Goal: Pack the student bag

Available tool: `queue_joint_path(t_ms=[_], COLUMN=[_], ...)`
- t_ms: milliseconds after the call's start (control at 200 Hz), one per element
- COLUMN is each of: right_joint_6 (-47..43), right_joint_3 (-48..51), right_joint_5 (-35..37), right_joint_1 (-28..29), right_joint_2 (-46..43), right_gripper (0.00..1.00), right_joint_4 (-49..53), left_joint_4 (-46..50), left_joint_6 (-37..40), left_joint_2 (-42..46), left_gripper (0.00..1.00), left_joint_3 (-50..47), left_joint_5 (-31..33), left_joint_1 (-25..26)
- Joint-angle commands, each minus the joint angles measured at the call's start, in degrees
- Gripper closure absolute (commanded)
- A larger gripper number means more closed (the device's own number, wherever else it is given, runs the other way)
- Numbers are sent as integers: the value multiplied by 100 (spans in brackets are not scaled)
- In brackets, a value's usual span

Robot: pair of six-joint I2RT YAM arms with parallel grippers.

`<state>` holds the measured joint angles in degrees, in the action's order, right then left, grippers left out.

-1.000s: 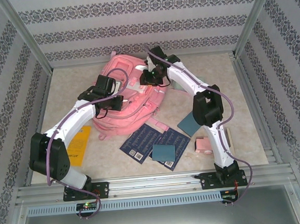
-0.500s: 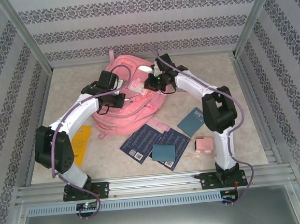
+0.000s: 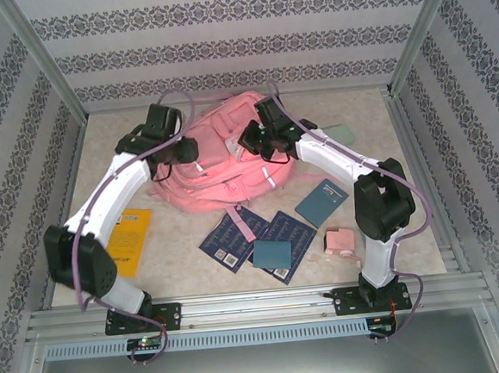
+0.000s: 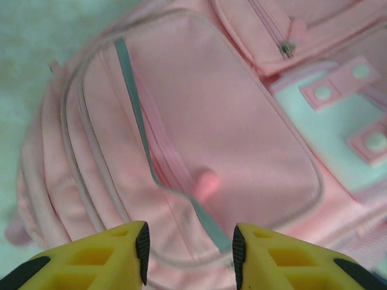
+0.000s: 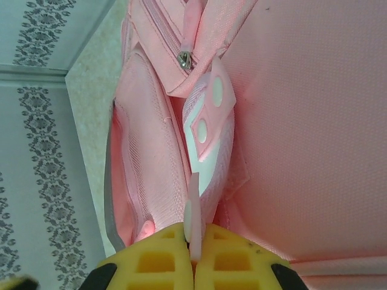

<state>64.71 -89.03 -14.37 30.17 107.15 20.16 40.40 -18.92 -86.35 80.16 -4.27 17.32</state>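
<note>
The student bag (image 3: pixel 217 163) is a big pink backpack lying at the back middle of the table. My left gripper (image 3: pixel 186 149) hovers open over its left side. In the left wrist view the yellow fingers (image 4: pixel 121 254) stand apart above the front pocket (image 4: pixel 199 139) and its grey zip line, with nothing between them. My right gripper (image 3: pixel 250 138) is at the bag's top right. In the right wrist view it is shut (image 5: pixel 193 241) on a thin pink-and-white tab (image 5: pixel 192 208) of the bag, beside a mesh side pocket (image 5: pixel 148 175).
A yellow book (image 3: pixel 129 240) lies at the left front. Two dark blue booklets (image 3: pixel 234 237) (image 3: pixel 288 234), a teal card (image 3: pixel 272 254) and a teal notebook (image 3: pixel 322 202) lie in front of the bag. A small pink box (image 3: pixel 340 244) sits right, a pale-green case (image 3: pixel 340 133) behind the right arm.
My left gripper has opened, let go of the bag and swung back left. The right gripper has shut on the tab, and the bag has shifted toward the back and turned.
</note>
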Motion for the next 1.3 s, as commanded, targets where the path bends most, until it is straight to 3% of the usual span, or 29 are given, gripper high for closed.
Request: queue_joint_path(t_ms=[0,180,385,520,685,1294], right_joint_6=[669,1019,1231,1398,1550,2097], right_joint_3=[-448,-648,-631,-512,-404,-75], right_joint_5=[195,275,345,353,460,418], right_joint_1=[92,181,293,337,366,584], right_joint_2=[-83,-72,-87,-132,-190,-360], right_gripper=[100,100,100,100,100,100], right_joint_4=[-140,-186,-126,-187,-213,-506], left_joint_4=[-255,-1374,-2338,-3021,-3129,-2634], left_joint_6=[-831,-1251,-1674,-1799,-1860,-2352], left_joint_2=[867,1755,1267,1159,886,-419], left_gripper=[56,44,46,44,44,44], left_joint_3=[-880,-2549,-3403,-3652,-3539,-2572], left_joint_5=[-395,381,851,998,1210,2314], left_joint_1=[203,1637,2257,2418,2655,2749])
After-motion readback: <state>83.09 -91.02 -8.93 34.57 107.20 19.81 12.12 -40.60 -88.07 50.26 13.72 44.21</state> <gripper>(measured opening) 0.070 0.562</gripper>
